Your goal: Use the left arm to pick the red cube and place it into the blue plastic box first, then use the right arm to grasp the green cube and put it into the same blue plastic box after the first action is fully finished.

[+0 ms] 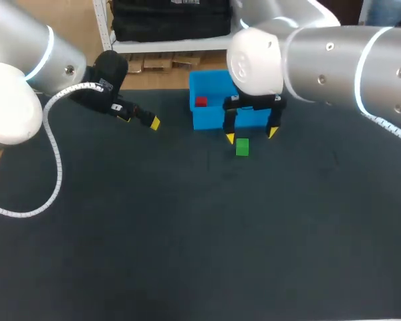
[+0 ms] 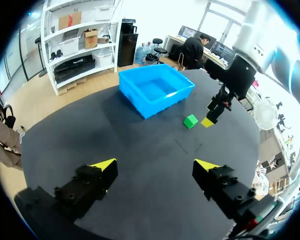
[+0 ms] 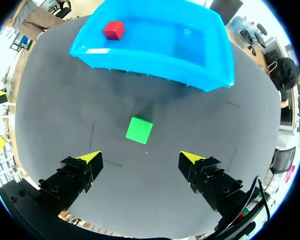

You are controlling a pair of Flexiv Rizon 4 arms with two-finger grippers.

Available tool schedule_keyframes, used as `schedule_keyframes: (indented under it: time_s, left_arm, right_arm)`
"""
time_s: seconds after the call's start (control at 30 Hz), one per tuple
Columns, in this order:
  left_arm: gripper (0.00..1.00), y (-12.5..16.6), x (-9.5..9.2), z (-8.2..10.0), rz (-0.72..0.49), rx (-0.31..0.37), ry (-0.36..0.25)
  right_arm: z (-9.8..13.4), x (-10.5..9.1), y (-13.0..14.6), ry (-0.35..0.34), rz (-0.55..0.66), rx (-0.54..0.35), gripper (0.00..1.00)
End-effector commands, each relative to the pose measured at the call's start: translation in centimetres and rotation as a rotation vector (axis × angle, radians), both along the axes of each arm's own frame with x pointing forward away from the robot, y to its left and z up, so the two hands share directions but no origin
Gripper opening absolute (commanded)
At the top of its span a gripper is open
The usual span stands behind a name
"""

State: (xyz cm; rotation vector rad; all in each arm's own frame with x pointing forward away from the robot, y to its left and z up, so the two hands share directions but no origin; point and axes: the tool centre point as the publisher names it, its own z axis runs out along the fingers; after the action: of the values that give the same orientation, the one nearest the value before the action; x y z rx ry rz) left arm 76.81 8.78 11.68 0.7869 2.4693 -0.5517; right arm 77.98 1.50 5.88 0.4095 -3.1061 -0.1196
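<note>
Dark table surface fills the scene, and the work on it has come to its second half.

The right jaws stand spread wide and empty, their yellow tips on either side of the line to the green cube. The cube lies ahead of them on the table and touches neither finger. From the head view the right arm hangs just over the near wall of the blue plastic box, with the green cube just in front of that wall. The cube looks turned a little against the line of the fingers.

Inside the box, near one corner, sits the red cube, so the left arm's part looks done. The left jaws are also spread and hold nothing. The left arm sits off to its own side, well apart from the box and the green cube.

The step in hand, then, is the right arm's grasp. It calls for a straight descent until the fingers bracket the green cube, perhaps with a small wrist turn to meet its faces squarely. Then come a firm close, a lift high enough to clear the box wall, a short carry over the rim, and a release beside the red cube.
</note>
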Motion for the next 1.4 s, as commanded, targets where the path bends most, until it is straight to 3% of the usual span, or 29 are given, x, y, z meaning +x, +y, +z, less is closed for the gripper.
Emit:
schedule_keyframes:
  time_s: [0.03, 0.57, 1.4]
  left_arm:
    - [1.00, 0.1, 0.1, -0.1, -0.003, -0.004, -0.001]
    - [1.00, 0.1, 0.1, -0.1, -0.003, -0.004, -0.001]
    - [1.00, 0.1, 0.1, -0.1, -0.003, -0.004, -0.001]
  right_arm:
    - [-0.5, 0.9, 0.5, 0.012, 0.010, -0.006, 1.00]
    - [-1.9, 2.1, 1.2, 0.006, 0.032, -0.013, 1.00]
    - [-4.7, 2.4, 1.0, -0.009, -0.052, -0.007, 1.00]
